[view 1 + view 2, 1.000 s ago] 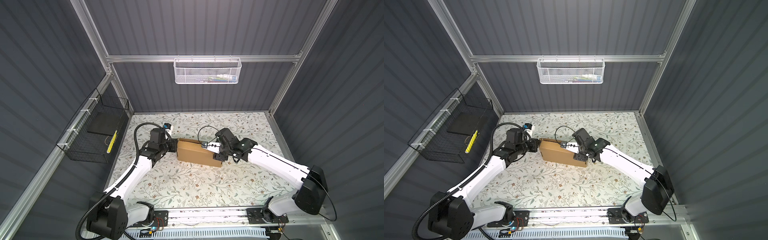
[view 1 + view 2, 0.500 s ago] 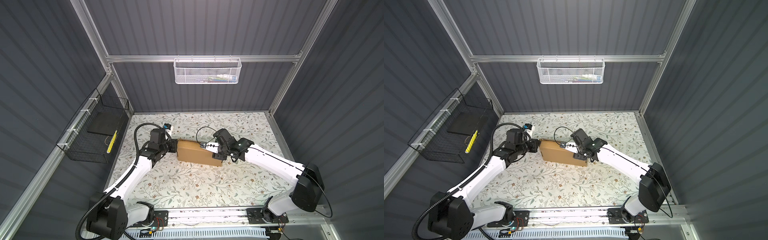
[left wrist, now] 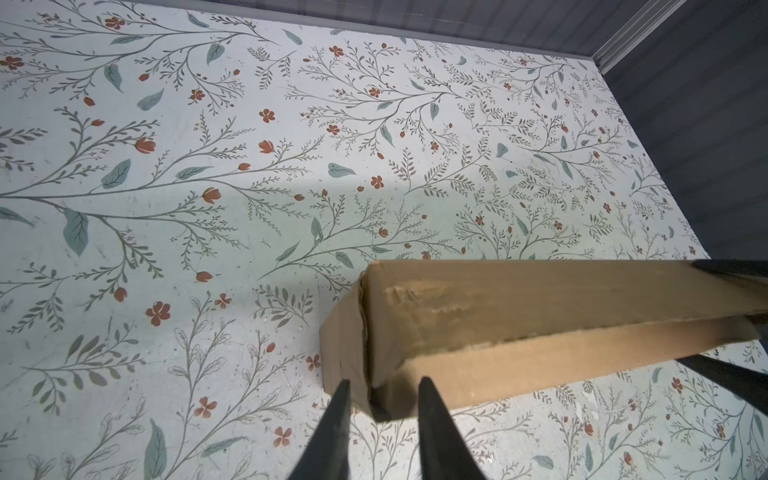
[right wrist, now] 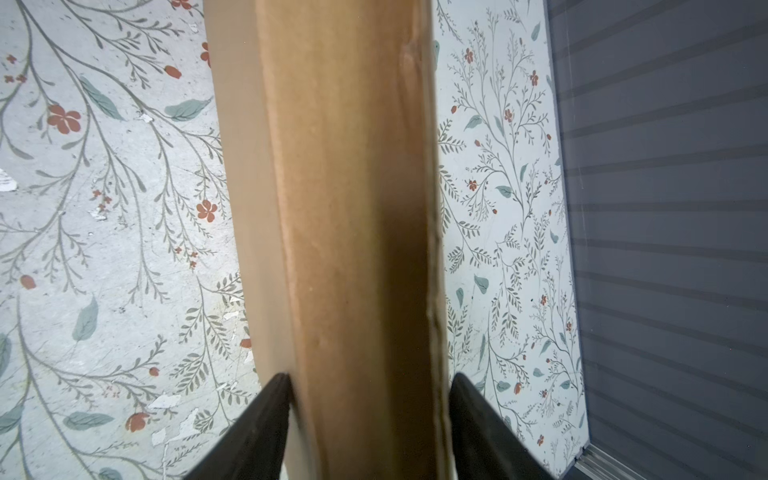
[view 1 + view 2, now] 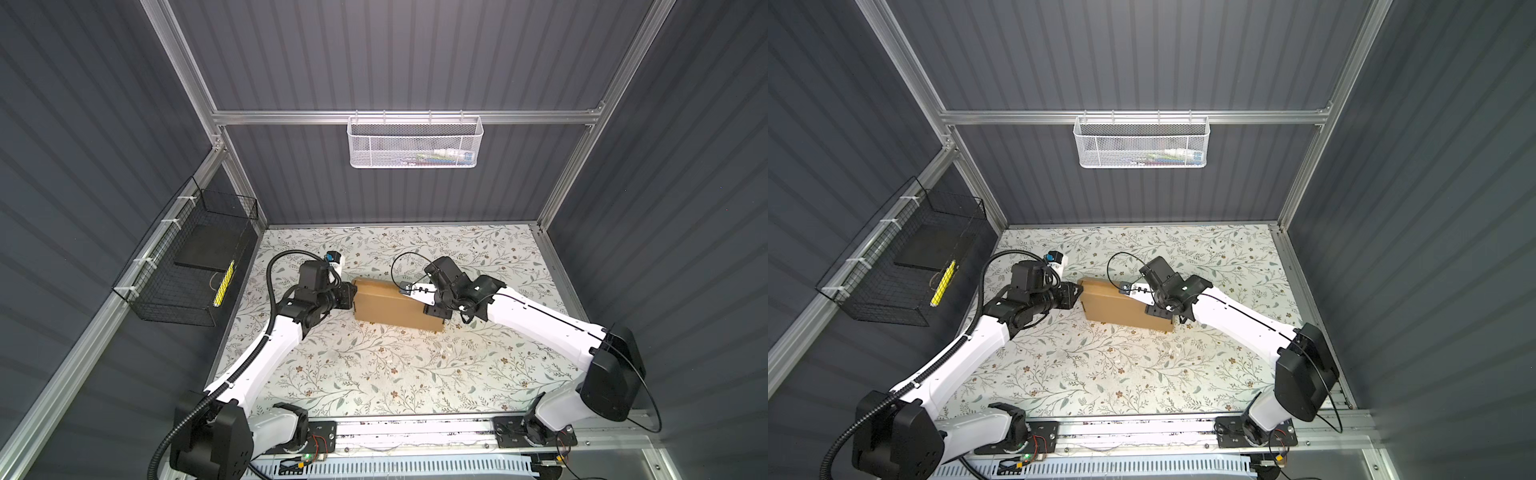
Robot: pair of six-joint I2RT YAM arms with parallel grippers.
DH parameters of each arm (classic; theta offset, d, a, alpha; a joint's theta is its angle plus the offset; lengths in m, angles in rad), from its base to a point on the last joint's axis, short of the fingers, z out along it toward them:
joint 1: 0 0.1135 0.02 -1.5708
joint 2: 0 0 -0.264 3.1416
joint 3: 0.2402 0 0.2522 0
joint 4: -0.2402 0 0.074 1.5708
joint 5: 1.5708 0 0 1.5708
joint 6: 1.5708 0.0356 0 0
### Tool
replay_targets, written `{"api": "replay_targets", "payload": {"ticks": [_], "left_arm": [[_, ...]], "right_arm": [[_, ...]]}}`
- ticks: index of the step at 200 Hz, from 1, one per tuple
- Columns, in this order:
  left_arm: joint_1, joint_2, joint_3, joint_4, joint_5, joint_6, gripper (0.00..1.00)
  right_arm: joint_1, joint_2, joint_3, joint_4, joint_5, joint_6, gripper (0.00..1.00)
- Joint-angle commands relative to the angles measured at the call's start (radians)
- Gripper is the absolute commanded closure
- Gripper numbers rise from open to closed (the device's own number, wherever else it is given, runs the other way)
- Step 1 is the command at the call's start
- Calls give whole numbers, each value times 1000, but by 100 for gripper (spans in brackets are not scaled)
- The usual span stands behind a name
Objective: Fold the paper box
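At mid-frame in both top views, the paper box (image 5: 395, 305) stands nearly closed on the counter (image 5: 374, 374). The right jaws are closing around its right end, likely to steady it, while the left jaws stand spread around its left corner.

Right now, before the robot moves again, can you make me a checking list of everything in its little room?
Surface: flowered table cover, scuffed white in spots.
Job's things: brown cardboard box, folded into shape, standing on its long narrow side between the grippers; a seam gapes a little at one end.
Clutter: pens and a tube in the white basket, a yellow item and a dark board in the black one.
Grippers: left gripper open around one box corner; right gripper closing around the opposite end, a finger on each side.
Cables: black hose loops behind the left gripper; thin black wire loops by the right gripper.
Surroundings: white basket on the back wall, black basket on the side wall, grey ribbed walls.
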Motion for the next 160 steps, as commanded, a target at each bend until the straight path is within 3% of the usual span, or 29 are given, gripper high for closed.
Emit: {"api": "replay_targets", "payload": {"ticks": [1,73,160], "left_arm": [[-7,-37,-13,-34,-15,-4,67],[-6,-100,-11,-78,-67,-19,59],[63,-81,45,-36,35,-104,44]], "right_arm": [[5,26,21,-26,9,30,40],[5,42,42,-30,9,39,42],[10,31,35,-26,10,47,43]]}}
